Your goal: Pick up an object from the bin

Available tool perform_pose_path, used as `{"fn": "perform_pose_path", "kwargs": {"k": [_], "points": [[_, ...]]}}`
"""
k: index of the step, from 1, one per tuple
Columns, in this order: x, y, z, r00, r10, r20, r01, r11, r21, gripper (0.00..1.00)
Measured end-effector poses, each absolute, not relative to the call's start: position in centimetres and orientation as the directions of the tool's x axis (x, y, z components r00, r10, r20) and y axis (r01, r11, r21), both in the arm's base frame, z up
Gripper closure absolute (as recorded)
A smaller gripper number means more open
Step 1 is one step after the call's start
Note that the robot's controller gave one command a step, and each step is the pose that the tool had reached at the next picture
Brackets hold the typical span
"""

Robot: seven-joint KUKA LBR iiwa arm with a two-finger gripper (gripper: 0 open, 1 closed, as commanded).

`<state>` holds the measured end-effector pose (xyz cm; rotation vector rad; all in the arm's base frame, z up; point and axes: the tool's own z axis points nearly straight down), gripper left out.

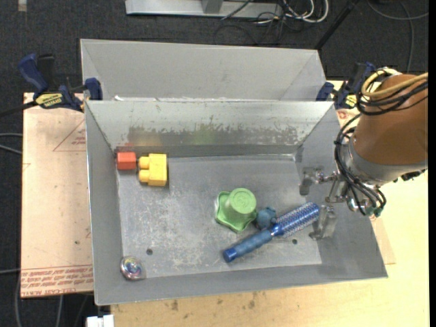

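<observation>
My gripper (316,204) hangs at the bin's right side with its two metal fingers spread open, one finger (308,181) toward the back and the other toward the front. A blue hairbrush (272,231) lies slantwise on the floor. Its bristled head points at the gap between the fingers and ends just inside it. Nothing else is between the fingers. A green cup (236,208) stands upside down against the left of the brush's middle.
A yellow block (153,169) and a small orange-red block (127,161) sit together at the back left. A small shiny ball (131,268) rests in the front left corner. The arm under its orange cover comes in over the right wall.
</observation>
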<state>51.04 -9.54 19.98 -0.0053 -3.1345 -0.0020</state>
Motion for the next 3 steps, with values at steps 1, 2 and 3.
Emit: {"fn": "perform_pose_path", "kwargs": {"k": [1, 2, 3], "points": [[57.6, -10.6, 6.6, -0.980, -0.201, 0.000, -0.201, 0.980, 0.001, 0.00], [57.6, -10.6, 6.9, -0.979, -0.203, -0.001, -0.203, 0.979, 0.000, 1.00], [59.4, -9.2, 21.7, -0.983, -0.186, -0.011, -0.186, 0.983, -0.003, 1.00]]}}
